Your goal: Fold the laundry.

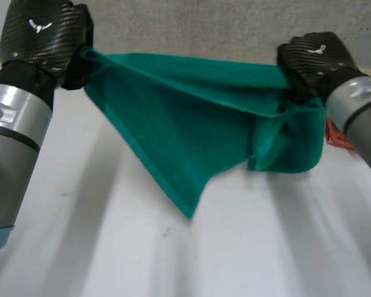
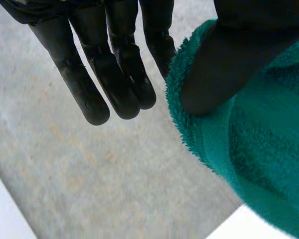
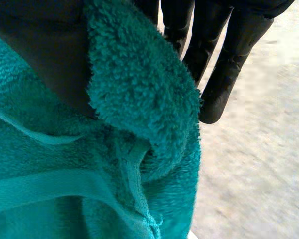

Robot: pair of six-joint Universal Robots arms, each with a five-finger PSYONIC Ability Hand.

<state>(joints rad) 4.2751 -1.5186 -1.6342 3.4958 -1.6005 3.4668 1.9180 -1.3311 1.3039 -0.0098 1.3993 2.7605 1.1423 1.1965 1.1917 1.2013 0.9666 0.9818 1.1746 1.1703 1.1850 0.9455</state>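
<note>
- While both hands are holding the green towel (image 1: 191,136) up above the white table (image 1: 111,247), the job is looking to me like the opening spread-out step, with no tidy fold made yet.
- The left hand (image 1: 46,34) is gripping one top corner. Its thumb (image 2: 229,64) is pressing on the hem, though what it is clamping against is hidden behind the cloth, and the fingers (image 2: 89,84) beside it are hanging straight and bare.
- The right hand (image 1: 315,59) is pinching the other end of the top edge, with cloth rolling thickly over its thumb and straight fingers reaching past the bunch.
- Between the hands the top edge is running fairly taut.
- Below the left hand the cloth is tapering down to a point near the table. Whether the tip is touching, I cannot tell.
- Under the right hand the end is doubling over itself into a rounded pouch.
- It is thick terry with a fuzzy, loopy pile, a flatter woven band and a stitched hem.
- Next, I reckon, that doubled end is needing shaking loose before the limp cloth is laid flat with its edges squared.
- Beside the right forearm a small red-orange thing (image 1: 337,137) is peeking out, too hidden to name.
</note>
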